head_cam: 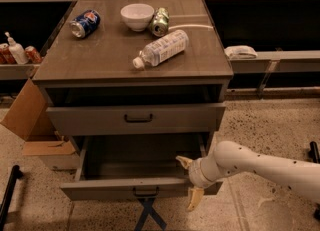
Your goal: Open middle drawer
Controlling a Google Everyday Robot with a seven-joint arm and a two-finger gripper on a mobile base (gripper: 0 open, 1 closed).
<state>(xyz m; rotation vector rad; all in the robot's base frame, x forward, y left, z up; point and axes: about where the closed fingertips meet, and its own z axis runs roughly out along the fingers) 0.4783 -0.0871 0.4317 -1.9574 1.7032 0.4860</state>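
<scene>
The middle drawer (107, 190) stands pulled well out of the grey-brown cabinet, its inside bare, with a small black bar handle (145, 191) at the centre of its front. Above it is the top drawer (90, 120) with its own black handle. The lowest drawer is hidden beneath the open one. My gripper (190, 181) is at the right end of the open drawer's front, on a white arm coming in from the right. It is open and empty: one finger (183, 161) is above the front's edge and the other (194, 200) hangs in front of it.
On the cabinet top (90, 60) lie a blue soda can (84, 23), a white bowl (137, 15), a green can (160, 21) and a plastic water bottle (160, 48). A cardboard box (27, 120) stands at the left. A blue cross (149, 215) marks the floor.
</scene>
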